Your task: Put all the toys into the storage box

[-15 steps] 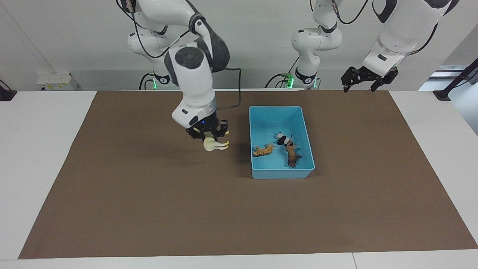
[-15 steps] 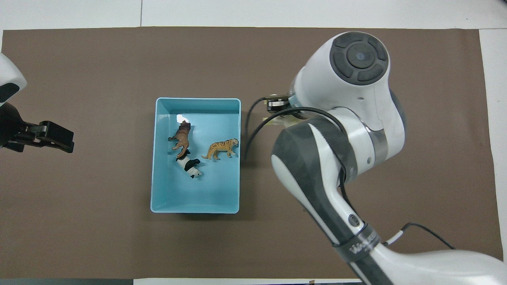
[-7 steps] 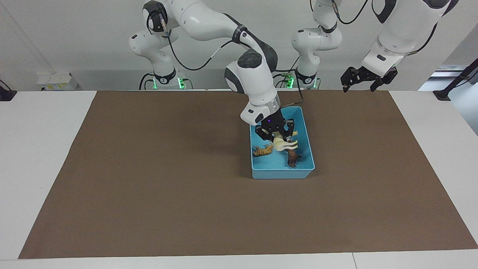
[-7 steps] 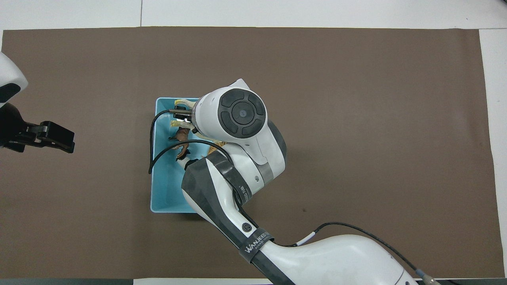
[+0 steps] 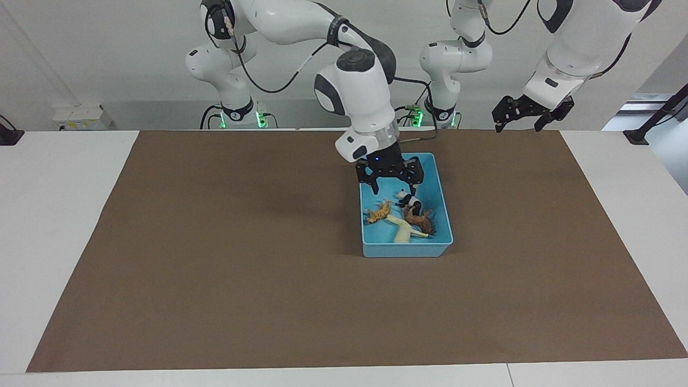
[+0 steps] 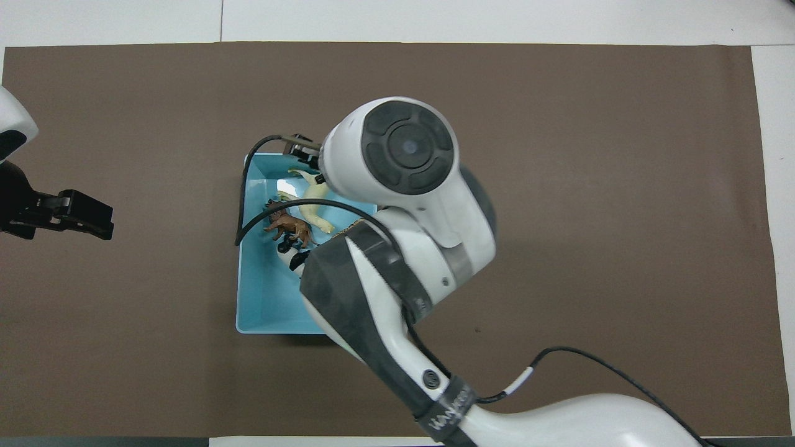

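Half a second ago the right gripper held the cream-white horse in the air over the storage box; now the horse lies on its side on the box floor, toward the end of the box farther from the robots, and the gripper hangs above the box with its jaws spread wide and nothing between them. A second ago the same gripper carried the horse over the brown mat beside the box, on the right arm's side. The lion has shifted: it lies turned and pressed against the horse.

All four toys are inside the box. The orange striped tiger lies by the wall toward the right arm's end, touching the horse's head end. The black-and-white panda sits just nearer to the robots than the lion, touching it.

The figurines are small, glossy moulded plastic with thin legs. The box is a smooth light blue plastic rectangle with low walls and rounded corners. It sits on a matte brown mat that covers most of the white bench.

The left gripper waits in the air over the mat's edge at the left arm's end, jaws apart and empty, unchanged from before.
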{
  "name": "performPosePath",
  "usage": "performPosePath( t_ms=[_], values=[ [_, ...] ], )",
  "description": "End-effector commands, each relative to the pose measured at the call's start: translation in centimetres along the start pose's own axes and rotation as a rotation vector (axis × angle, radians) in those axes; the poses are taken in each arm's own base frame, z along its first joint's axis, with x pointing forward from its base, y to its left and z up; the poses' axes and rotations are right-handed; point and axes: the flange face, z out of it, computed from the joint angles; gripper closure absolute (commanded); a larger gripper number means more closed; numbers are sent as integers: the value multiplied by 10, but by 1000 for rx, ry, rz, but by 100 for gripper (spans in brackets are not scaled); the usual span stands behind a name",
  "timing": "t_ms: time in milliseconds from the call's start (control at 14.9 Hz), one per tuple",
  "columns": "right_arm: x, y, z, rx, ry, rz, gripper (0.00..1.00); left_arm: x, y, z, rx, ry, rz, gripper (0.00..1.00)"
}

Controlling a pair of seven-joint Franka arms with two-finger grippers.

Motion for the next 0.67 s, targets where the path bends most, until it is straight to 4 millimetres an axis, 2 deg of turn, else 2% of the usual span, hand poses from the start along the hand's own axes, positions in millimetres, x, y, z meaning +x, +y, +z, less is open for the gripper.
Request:
performPosePath(
  t_ms=[0,67,335,469,603],
  values=[
    [68,80,-62,-49,6,-60,0,-8,-2,0,-10,-5,-1,0],
    [95,115,-74,-61,15,-94,0,-8,-2,0,-10,-5,-1,0],
    [177,249,-90,-184,28,-341,0,-8,-2,0,-10,-5,-1,0],
    [197,312,-96,-224,-26,-369,0,-8,-2,0,-10,-5,-1,0],
    [204,365,-112,-245,-100,-334,0,-8,-2,0,-10,-5,-1,0]
  ],
)
